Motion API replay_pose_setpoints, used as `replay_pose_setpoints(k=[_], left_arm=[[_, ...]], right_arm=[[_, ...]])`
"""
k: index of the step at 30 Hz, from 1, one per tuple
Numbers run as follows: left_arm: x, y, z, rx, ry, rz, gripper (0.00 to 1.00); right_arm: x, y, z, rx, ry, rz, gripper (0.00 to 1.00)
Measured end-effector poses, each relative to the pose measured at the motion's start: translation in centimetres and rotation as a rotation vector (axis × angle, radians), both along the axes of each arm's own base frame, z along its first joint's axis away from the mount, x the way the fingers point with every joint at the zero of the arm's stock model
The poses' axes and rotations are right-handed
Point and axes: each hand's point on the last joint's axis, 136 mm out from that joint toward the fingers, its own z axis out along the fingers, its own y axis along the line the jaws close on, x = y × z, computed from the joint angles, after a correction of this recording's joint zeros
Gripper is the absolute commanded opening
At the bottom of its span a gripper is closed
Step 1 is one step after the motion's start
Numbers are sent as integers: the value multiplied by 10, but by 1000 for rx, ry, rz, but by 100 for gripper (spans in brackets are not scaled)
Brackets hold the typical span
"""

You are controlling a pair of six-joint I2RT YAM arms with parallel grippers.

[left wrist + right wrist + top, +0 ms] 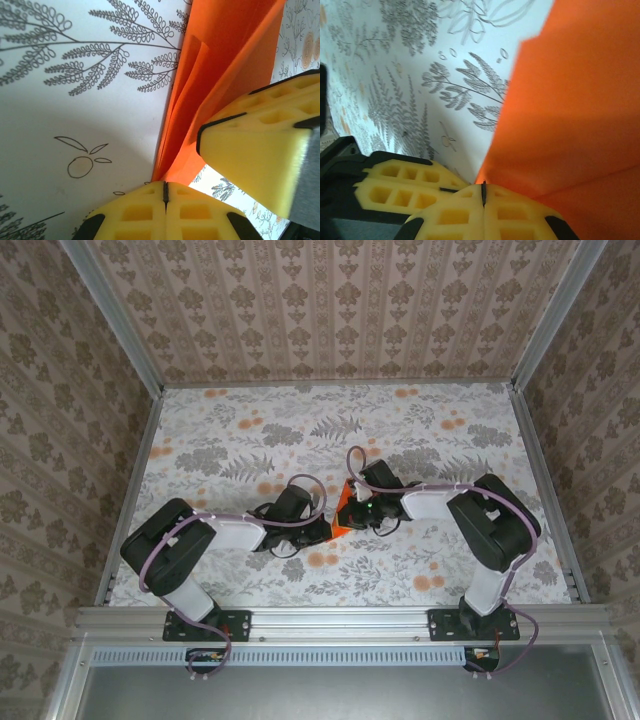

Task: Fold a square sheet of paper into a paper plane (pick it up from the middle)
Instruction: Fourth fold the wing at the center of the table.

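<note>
Closed tip to tip, the left gripper (320,531) and the right gripper (356,513) meet near the middle of the flower-printed table (470,455) in the top view. The orange sheet (342,510) shows between them as a small folded wedge, though the jaws are too small there to judge. From the left wrist, the left gripper (165,189) has its yellow fingers (135,212) pressed flat together on the near corner of the orange sheet (220,55), which rises to the far right in creased layers, and one yellow finger of the right gripper stands in front of its right side. From the right wrist, the right gripper (483,189) is likewise shut tight, pinching the lower point of the orange sheet (580,100). The paper fans up to the right, and the left gripper's yellow finger lies just beside it on the left.
</note>
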Motion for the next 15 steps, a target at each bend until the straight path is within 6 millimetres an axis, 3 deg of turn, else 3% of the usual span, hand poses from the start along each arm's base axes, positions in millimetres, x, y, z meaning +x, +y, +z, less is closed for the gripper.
replay_pose_setpoints(k=[15], left_arm=[[0, 1, -1, 3, 10, 7, 0]], right_arm=[[1, 7, -12, 6, 13, 49, 2]])
